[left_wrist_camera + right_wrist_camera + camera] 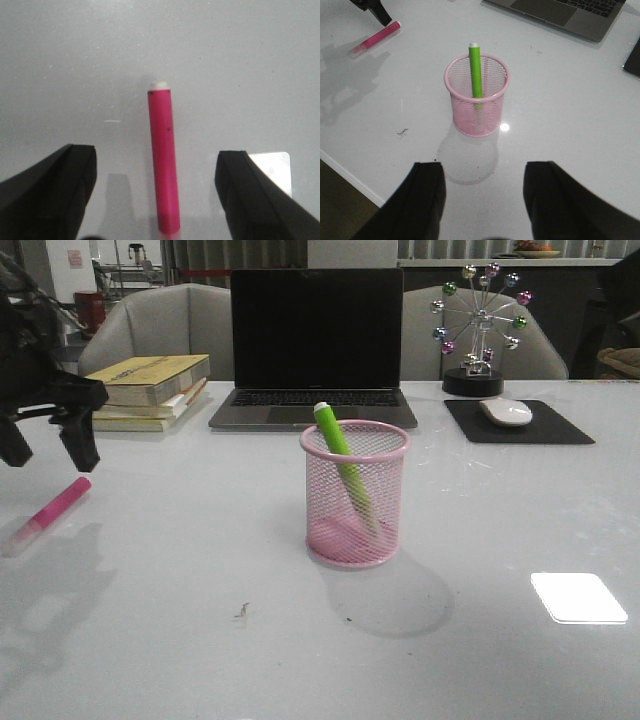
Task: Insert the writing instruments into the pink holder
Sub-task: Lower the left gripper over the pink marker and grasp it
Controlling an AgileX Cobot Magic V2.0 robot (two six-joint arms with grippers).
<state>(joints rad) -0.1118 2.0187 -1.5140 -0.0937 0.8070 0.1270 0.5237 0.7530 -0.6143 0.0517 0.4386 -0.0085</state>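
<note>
The pink holder (356,495) stands upright mid-table, and the lime green marker (340,455) leans inside it with its white end above the rim. On the table at the far left lies the magenta marker (55,512). My left gripper (45,445) hovers open just above it. In the left wrist view the magenta marker (164,160) lies lengthwise between the spread fingers (55,190), touching neither. My right gripper (482,175) is open and empty, held back from the holder (477,95) on the near side. That view also shows the green marker (476,70) and the magenta marker (376,38).
A laptop (316,350) stands open behind the holder. Stacked books (150,390) lie at the back left. A mouse (506,411) on a black pad (560,430) and a ferris-wheel ornament (480,325) sit at the back right. The table's near edge (345,170) shows in the right wrist view.
</note>
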